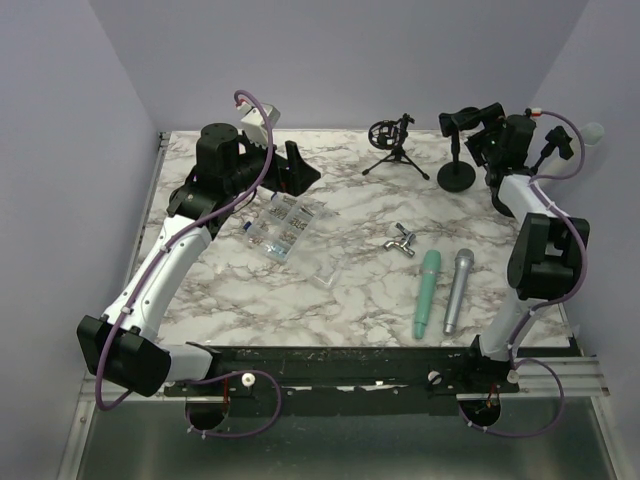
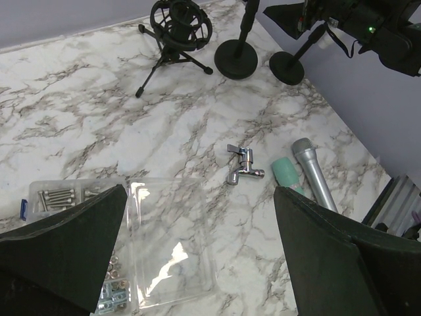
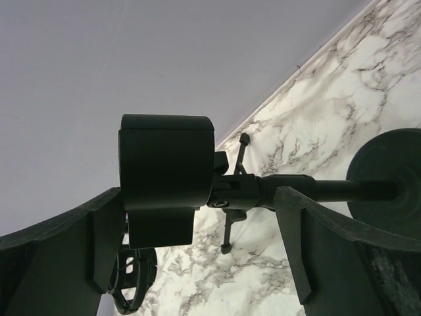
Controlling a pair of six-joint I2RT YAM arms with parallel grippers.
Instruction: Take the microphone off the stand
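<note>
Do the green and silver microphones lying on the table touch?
Apart. The top view shows marble between the green microphone and the silver microphone.

Even light, soft shadows, glare on lid [image 2: 172, 253], perhaps slight blur

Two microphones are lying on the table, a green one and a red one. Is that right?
Not quite. The second one is silver, not red. The top view shows the green microphone and the silver microphone lying side by side on the table.
</note>
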